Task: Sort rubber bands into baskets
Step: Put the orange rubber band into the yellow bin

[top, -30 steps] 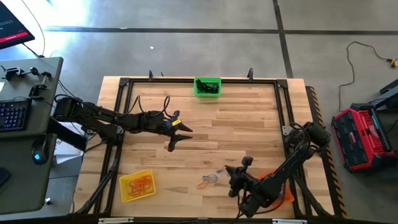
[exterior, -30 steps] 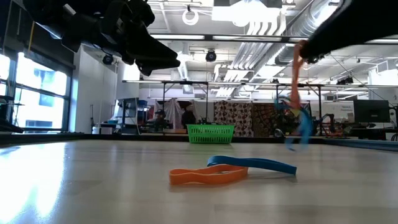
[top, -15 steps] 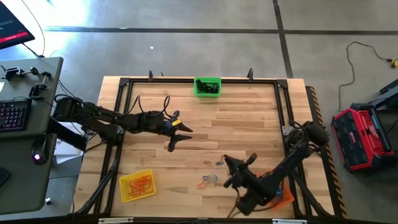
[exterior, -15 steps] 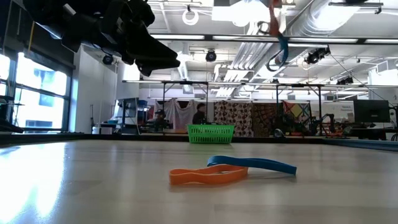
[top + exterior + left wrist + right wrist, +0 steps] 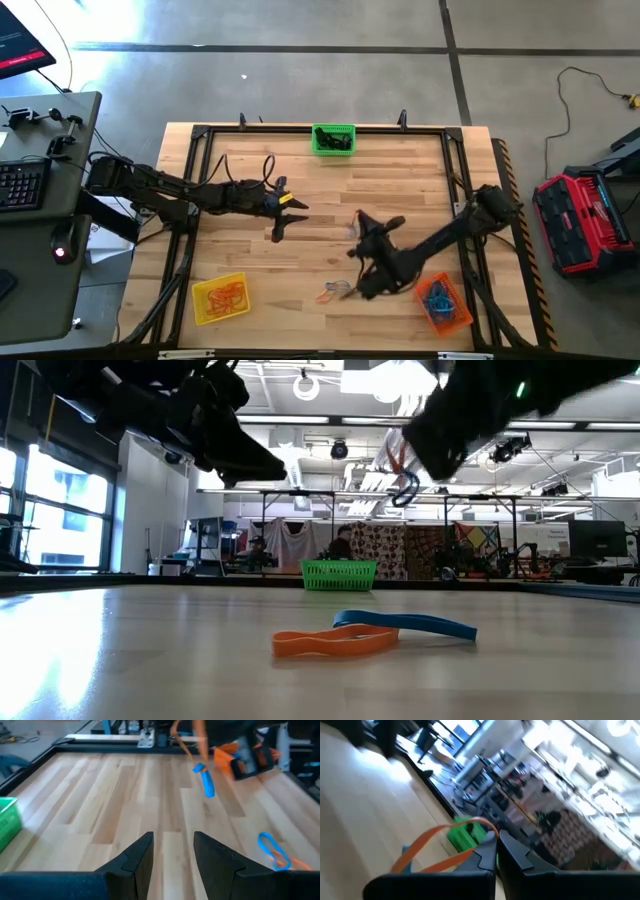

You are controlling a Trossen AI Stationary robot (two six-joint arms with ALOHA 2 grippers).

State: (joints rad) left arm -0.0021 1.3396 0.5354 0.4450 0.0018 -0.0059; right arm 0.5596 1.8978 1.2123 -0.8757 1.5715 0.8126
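High view shows you three part-filled baskets: green basket (image 5: 333, 139) with black bands, yellow basket (image 5: 220, 298) with orange, orange basket (image 5: 441, 304) with blue, and loose bands (image 5: 335, 291) left between the yellow and orange ones. Low view shows two on the table, an orange band (image 5: 325, 644) touching a blue band (image 5: 410, 623). Wrist views: your right gripper (image 5: 496, 851) is clenched on an orange band (image 5: 437, 847), lifted above the loose bands, while your left gripper (image 5: 172, 851) waits released, well apart.

Orange rubber band (image 5: 427, 851) hangs pinched, blue band (image 5: 205, 781) dangling — green basket (image 5: 333, 139) beyond.

Right gripper (image 5: 358, 222) raised, jaws together.
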